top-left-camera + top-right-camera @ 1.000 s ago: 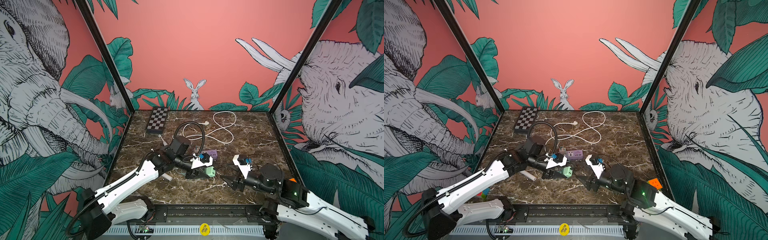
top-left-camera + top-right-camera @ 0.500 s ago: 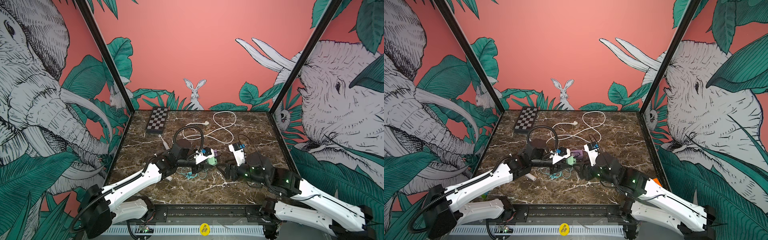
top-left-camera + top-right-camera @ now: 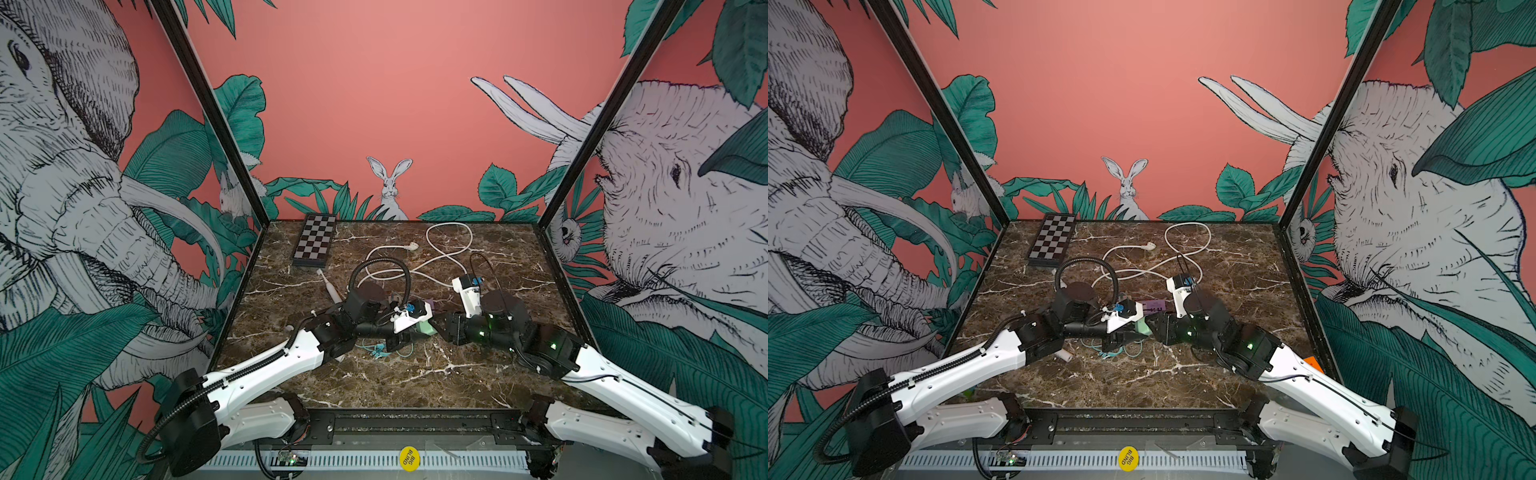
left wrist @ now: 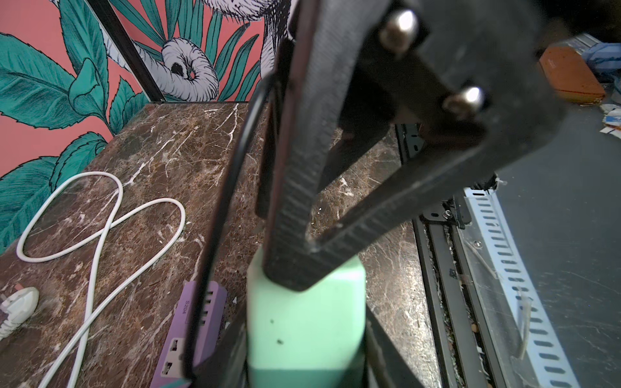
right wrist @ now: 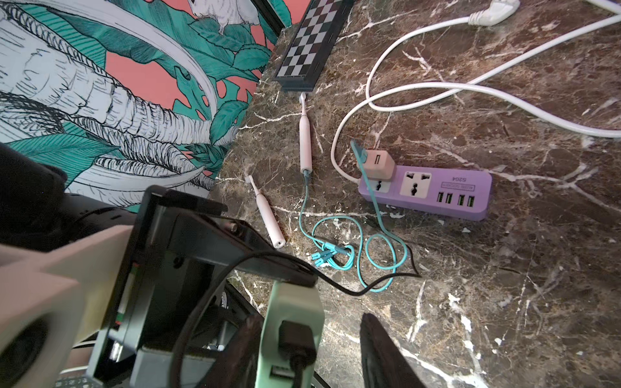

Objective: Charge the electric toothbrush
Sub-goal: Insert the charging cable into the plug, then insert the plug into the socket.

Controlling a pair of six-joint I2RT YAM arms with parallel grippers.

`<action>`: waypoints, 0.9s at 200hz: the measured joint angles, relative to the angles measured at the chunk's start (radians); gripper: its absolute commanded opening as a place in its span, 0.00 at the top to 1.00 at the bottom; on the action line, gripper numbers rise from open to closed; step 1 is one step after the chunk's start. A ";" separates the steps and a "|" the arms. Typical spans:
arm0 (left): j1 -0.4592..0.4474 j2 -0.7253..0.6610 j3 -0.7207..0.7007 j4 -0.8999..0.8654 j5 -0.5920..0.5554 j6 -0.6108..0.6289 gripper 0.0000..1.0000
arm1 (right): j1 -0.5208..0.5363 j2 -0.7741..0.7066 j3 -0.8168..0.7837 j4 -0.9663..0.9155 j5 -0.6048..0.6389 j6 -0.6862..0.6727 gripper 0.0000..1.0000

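Observation:
My left gripper [image 3: 417, 332] is shut on a mint green charger block [image 4: 304, 322], held above the marble table [image 3: 498, 266]. My right gripper [image 5: 312, 356] stands open around the block's [image 5: 292, 312] other end; one finger touches it, the other stands apart. A black plug [image 5: 297, 336] sits in the block's face. Two pink electric toothbrushes lie near the left edge: one [image 5: 305, 141] has a teal cable [image 5: 379, 221] in its base, the other [image 5: 267, 215] is loose. The teal cable runs to a pink adapter [image 5: 378, 164] in the purple power strip [image 5: 437, 189].
A checkered board [image 3: 314, 241] lies at the back left. The strip's white cord [image 3: 449, 249] loops across the back middle, its plug [image 3: 411, 246] loose on the table. The teal cable's spare ends [image 3: 376, 352] coil under the left gripper. An orange object [image 3: 1312, 362] sits at the right edge.
My right arm has swung left and back to the green block, and its jaws have narrowed around it. The left arm moved the block slightly toward the back, then held still.

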 measured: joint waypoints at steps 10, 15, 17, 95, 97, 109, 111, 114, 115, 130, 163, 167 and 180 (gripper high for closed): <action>-0.001 -0.002 0.000 0.000 -0.008 0.003 1.00 | -0.002 0.009 0.000 0.007 -0.019 0.006 0.55; -0.001 -0.002 0.000 0.001 -0.012 0.005 1.00 | -0.004 0.015 0.002 0.008 -0.029 0.008 0.55; -0.001 -0.002 0.000 0.002 -0.014 0.005 1.00 | -0.004 0.018 0.003 0.008 -0.034 0.009 0.55; -0.011 -0.013 -0.013 0.027 -0.077 0.039 1.00 | -0.018 0.060 0.010 0.008 -0.116 0.029 0.77; -0.011 -0.013 -0.013 0.028 -0.079 0.041 1.00 | -0.018 0.060 0.010 0.008 -0.115 0.039 0.78; -0.013 -0.013 -0.015 0.034 -0.090 0.049 1.00 | -0.022 0.061 0.010 0.011 -0.118 0.047 0.84; -0.013 -0.013 -0.016 0.035 -0.091 0.050 1.00 | -0.023 0.062 0.010 0.011 -0.119 0.046 0.85; -0.013 -0.013 -0.016 0.036 -0.093 0.052 1.00 | -0.024 0.062 0.010 0.011 -0.120 0.047 0.87; -0.014 -0.013 -0.016 0.036 -0.093 0.052 1.00 | -0.025 0.062 0.010 0.011 -0.121 0.047 0.88; -0.016 -0.013 -0.017 0.037 -0.100 0.059 0.83 | -0.029 0.064 0.010 0.011 -0.125 0.047 1.00; -0.019 -0.012 -0.016 0.038 -0.104 0.068 0.58 | -0.037 0.059 0.013 0.001 -0.117 0.035 1.00; -0.020 -0.011 -0.016 0.041 -0.105 0.068 0.55 | -0.037 0.058 0.018 -0.008 -0.115 0.029 1.00; -0.023 -0.011 -0.016 0.059 -0.111 0.070 0.46 | -0.037 0.056 0.045 -0.049 -0.109 0.002 1.00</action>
